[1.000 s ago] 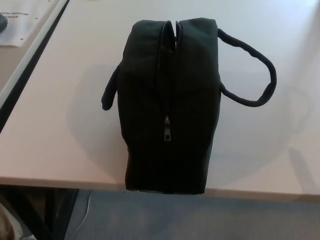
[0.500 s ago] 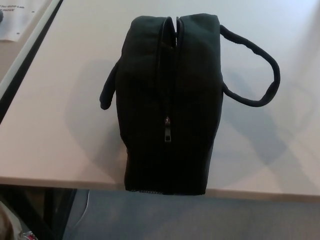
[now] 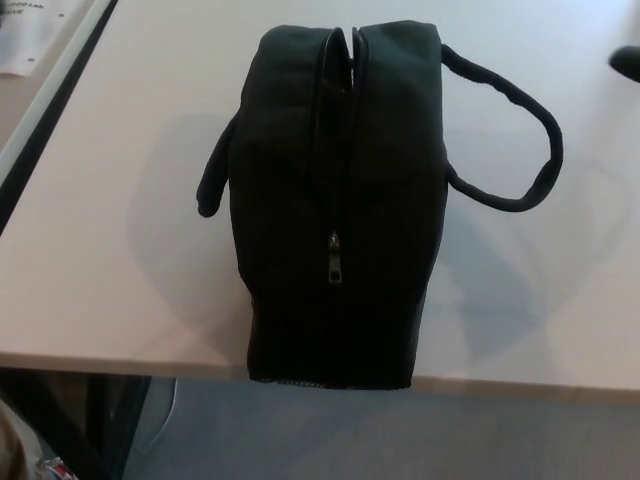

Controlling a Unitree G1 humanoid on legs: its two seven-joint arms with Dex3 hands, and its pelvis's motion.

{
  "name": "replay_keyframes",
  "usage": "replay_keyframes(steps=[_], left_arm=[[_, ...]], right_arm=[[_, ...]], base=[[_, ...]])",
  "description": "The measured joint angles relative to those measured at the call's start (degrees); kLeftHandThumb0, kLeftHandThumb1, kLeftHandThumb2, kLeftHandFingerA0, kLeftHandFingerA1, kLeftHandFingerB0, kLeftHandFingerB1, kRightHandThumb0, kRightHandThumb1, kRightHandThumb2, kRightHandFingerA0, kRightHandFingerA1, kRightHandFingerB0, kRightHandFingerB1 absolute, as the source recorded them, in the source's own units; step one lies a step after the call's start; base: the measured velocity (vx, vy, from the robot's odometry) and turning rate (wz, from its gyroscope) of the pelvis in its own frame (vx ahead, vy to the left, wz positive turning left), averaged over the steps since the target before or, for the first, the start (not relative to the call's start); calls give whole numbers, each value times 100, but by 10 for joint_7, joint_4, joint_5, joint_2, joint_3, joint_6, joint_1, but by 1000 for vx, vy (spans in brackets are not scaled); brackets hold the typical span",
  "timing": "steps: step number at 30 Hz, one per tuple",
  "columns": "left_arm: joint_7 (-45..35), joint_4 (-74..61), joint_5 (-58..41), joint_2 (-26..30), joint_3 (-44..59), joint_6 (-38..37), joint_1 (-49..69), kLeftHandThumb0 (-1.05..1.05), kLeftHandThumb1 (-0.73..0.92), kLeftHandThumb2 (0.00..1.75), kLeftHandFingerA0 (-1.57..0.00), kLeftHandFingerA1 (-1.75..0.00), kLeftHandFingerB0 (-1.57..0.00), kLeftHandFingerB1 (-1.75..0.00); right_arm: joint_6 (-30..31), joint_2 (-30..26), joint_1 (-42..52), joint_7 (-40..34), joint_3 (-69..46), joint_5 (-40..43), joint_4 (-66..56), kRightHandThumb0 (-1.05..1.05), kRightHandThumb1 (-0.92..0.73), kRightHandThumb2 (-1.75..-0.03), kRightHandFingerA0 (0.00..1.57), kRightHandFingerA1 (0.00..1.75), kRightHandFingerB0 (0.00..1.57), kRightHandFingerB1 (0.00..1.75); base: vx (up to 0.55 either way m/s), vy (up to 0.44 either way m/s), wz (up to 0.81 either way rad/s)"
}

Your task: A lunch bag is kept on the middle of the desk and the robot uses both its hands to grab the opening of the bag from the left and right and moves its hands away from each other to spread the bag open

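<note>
We see the black fabric lunch bag [image 3: 340, 200] at frame centre, zipper line running top-to-bottom. Our right hand [image 3: 627, 62] barely shows at upper right; its fingers we cannot tell.

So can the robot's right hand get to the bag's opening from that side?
Probably yes. Only a dark tip of the right hand shows at the edge. Bare desk lies between, though the looped handle sticks out beside the lunch bag.
</note>
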Motion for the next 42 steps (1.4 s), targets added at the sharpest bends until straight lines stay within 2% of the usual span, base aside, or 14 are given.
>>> replay_keyframes(steps=[10, 12, 14, 15, 16, 24, 25, 28, 29, 35, 36, 38, 39, 42], left_arm=[[41, -19, 91, -67, -154, 1, -52, 7, 41, 75, -36, -42, -11, -36], [50, -22, 109, -78, -183, 2, -57, 9, 30, 92, -25, -56, -3, -49], [59, -24, 129, -87, -211, 5, -61, 8, 39, 81, -36, -41, -9, -35], [64, -25, 139, -92, -225, 8, -64, 8, 30, 92, -26, -56, -3, -48], [68, -26, 146, -95, -234, 10, -66, 8, 40, 81, -37, -43, -8, -34], [114, -30, 211, -114, -310, 33, -100, 6, 44, 75, -36, -43, -10, -34], [121, -31, 218, -115, -318, 36, -104, 5, 36, 90, -29, -56, -3, -47], [145, -33, 248, -116, -340, 47, -118, 5, 46, 76, -33, -43, -11, -34], [152, -33, 256, -116, -345, 51, -122, 4, 34, 93, -22, -55, -2, -49], [188, -37, 303, -111, -367, 78, -134, 2, 34, 93, -22, -55, -1, -48], [192, -37, 307, -110, -369, 81, -135, 1, 47, 75, -33, -44, -10, -32], [200, -38, 317, -105, -371, 88, -136, 1, 34, 92, -24, -56, -3, -48], [203, -38, 320, -104, -372, 90, -137, 1, 48, 75, -36, -44, -15, -31], [215, -38, 328, -98, -374, 96, -139, 3, 47, 74, -38, -43, -24, -31]], right_arm=[[20, 57, -74, 13, 94, -43, 19, -51, -38, -67, 31, 45, 12, 37], [21, 64, -85, 15, 109, -50, 20, -45, -48, -55, 38, 36, 16, 29], [22, 72, -94, 17, 125, -57, 21, -45, -48, -55, 37, 36, 15, 29], [23, 76, -99, 19, 133, -60, 22, -52, -40, -68, 31, 45, 7, 35], [23, 78, -101, 20, 138, -62, 22, -51, -40, -68, 30, 45, 6, 33], [31, 94, -104, 42, 176, -77, 9, -55, -40, -68, 35, 47, 9, 37], [32, 95, -104, 45, 181, -78, 6, -55, -41, -69, 35, 46, 9, 37], [34, 96, -103, 61, 195, -84, -12, -53, -41, -70, 31, 46, 6, 34], [35, 95, -102, 66, 199, -86, -20, -53, -41, -70, 31, 46, 6, 33], [38, 79, -80, 102, 212, -96, -63, -56, -41, -71, 33, 48, 6, 32], [38, 76, -75, 104, 213, -98, -65, -56, -41, -69, 35, 47, 7, 35], [37, 72, -64, 109, 213, -101, -67, -56, -41, -69, 35, 47, 7, 35], [37, 71, -61, 110, 213, -102, -68, -56, -41, -71, 32, 47, 6, 33], [36, 65, -54, 116, 213, -103, -73, -57, -42, -72, 32, 47, 6, 30]], base=[[0, 0, 0], [0, 0, 0], [0, 0, 0], [0, 0, 0], [0, 0, 0], [0, 0, 0], [0, 0, 0], [0, 0, 0], [0, 0, 0], [0, 0, 0], [0, 0, 0], [0, 0, 0], [0, 0, 0], [0, 0, 0]])
